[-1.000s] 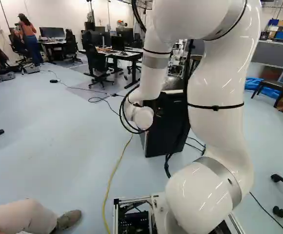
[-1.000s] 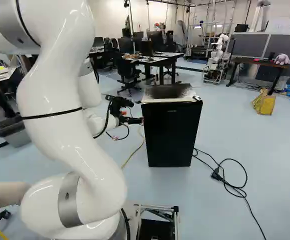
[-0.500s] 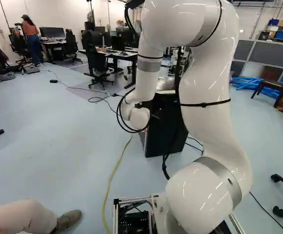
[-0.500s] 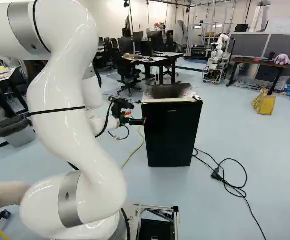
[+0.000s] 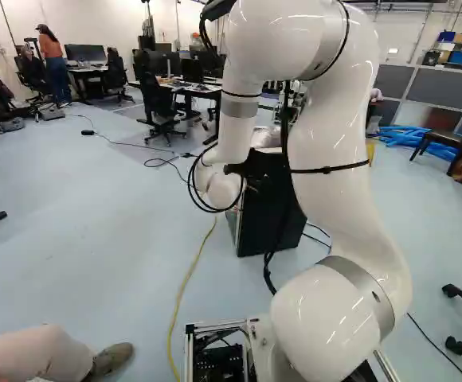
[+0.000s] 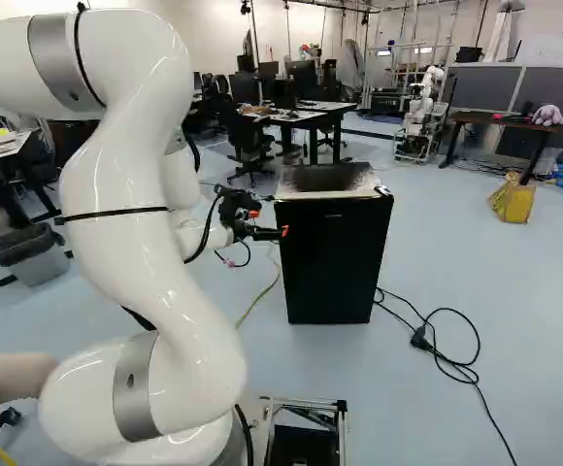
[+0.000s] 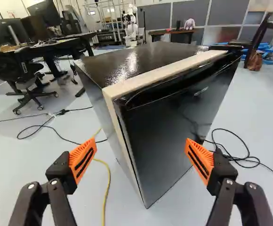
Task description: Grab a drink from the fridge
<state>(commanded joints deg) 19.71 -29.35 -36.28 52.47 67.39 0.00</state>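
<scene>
The black fridge (image 6: 335, 260) stands on the floor with its door facing the base, and the door looks closed. My gripper (image 6: 270, 224) is at the fridge's left front edge in the right base view. Seen from the wrist, the gripper (image 7: 140, 159) has its two orange-padded fingers wide apart with nothing gripped. The fridge door (image 7: 174, 136) and its near vertical edge lie ahead, between the lines of the fingers; whether a fingertip touches is unclear. In the left base view my arm partly hides the fridge (image 5: 269, 215). No drink shows.
A black cable (image 6: 447, 335) lies coiled beside the fridge, and a yellow cable (image 5: 185, 282) runs along the floor. A person's leg (image 5: 36, 354) is close by the base. Desks and chairs stand behind; another robot (image 6: 420, 112) is farther back.
My arm has shifted, its upper part sinking slightly and swinging rightward in the right base view. The gripper has moved slightly right there, against the fridge. The base and fridge have stayed put.
</scene>
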